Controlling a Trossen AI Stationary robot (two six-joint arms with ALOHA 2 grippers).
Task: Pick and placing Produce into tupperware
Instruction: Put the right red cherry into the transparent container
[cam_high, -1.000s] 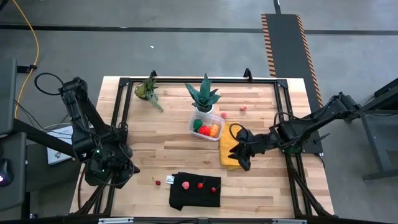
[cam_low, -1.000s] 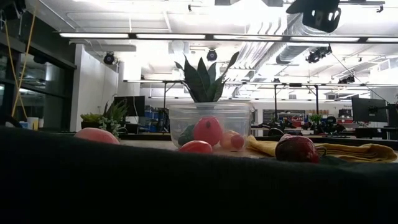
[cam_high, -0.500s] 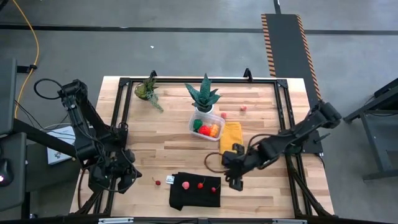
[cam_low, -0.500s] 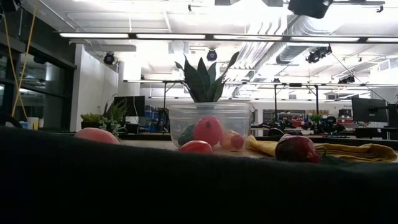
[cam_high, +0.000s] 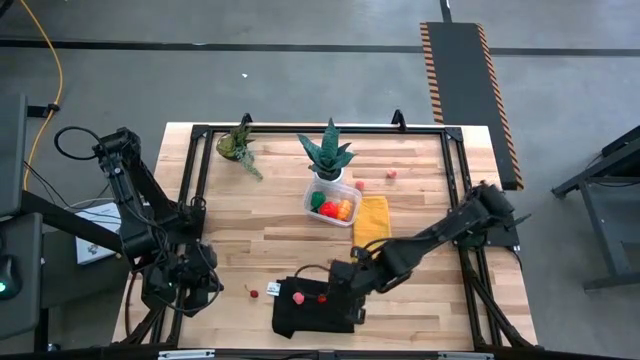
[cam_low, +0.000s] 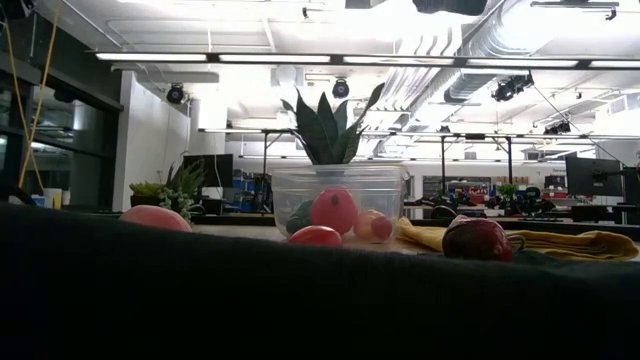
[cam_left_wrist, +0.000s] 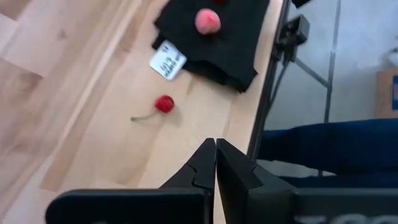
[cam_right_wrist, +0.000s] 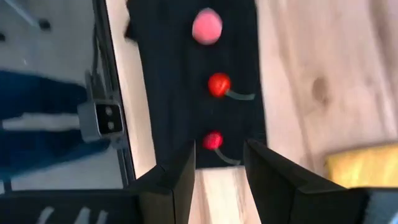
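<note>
The clear tupperware (cam_high: 333, 205) stands mid-table and holds red, orange and green produce (cam_high: 330, 208). A black cloth (cam_high: 312, 312) lies at the near edge. On it rest a pink fruit (cam_right_wrist: 206, 26) and two red cherries (cam_right_wrist: 218, 84) (cam_right_wrist: 212, 140). Another cherry (cam_left_wrist: 164, 103) lies on the bare wood left of the cloth. My right gripper (cam_right_wrist: 219, 168) hangs open above the cloth's right part (cam_high: 345, 290), and the nearer cherry lies just ahead of its fingertips. My left gripper (cam_left_wrist: 215, 163) is shut and holds nothing, near the table's left near corner (cam_high: 195, 285).
A yellow cloth (cam_high: 373, 220) lies right of the tupperware. Two potted plants (cam_high: 328, 155) (cam_high: 238, 143) stand at the far side, and two small pink pieces (cam_high: 360, 185) (cam_high: 392, 174) lie beside them. A white tag (cam_left_wrist: 168, 62) sticks out at the black cloth's left edge.
My right gripper has swung from over the yellow cloth toward the table's near edge and leftward. It now hangs over the black cloth, with the arm stretched out across the table. Its fingers have stayed apart. The produce and both cloths have not moved.
</note>
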